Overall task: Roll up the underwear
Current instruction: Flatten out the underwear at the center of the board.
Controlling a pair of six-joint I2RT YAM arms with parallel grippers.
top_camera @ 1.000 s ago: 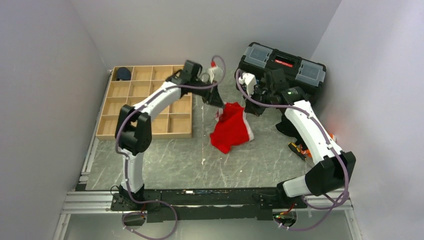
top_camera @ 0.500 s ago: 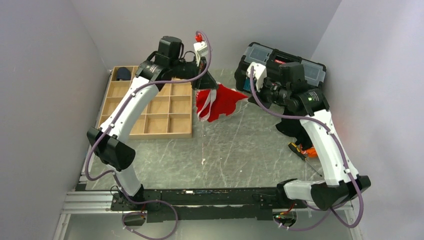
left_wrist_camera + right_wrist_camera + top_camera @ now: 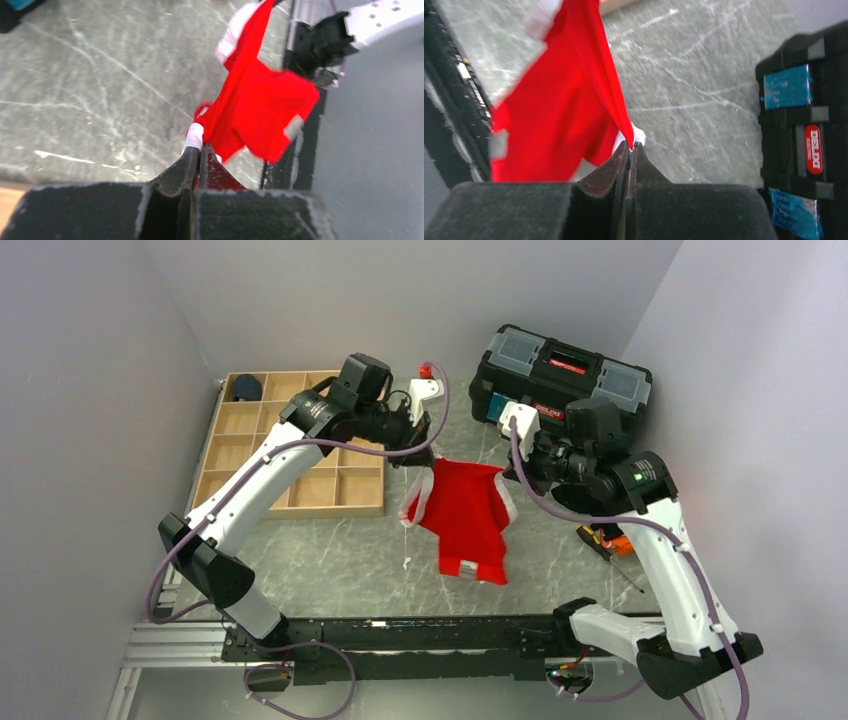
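Spreading looks like the step in hand. From above, the underwear (image 3: pixel 468 515) hangs stretched between the left gripper (image 3: pixel 424 452) and the right gripper (image 3: pixel 512 466) over the table (image 3: pixel 330 550). It probably needs laying flat next.

Left wrist: the jaws are pinched tight on a white-trimmed corner (image 3: pixel 194 137).

Right wrist: the jaws are clamped likewise on the other corner (image 3: pixel 636 135).

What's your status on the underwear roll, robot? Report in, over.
Left gripper shut on underwear corner. Right gripper shut on opposite corner. Held spread between them, not yet rolled. Toolbox and wooden tray stand apart from it.
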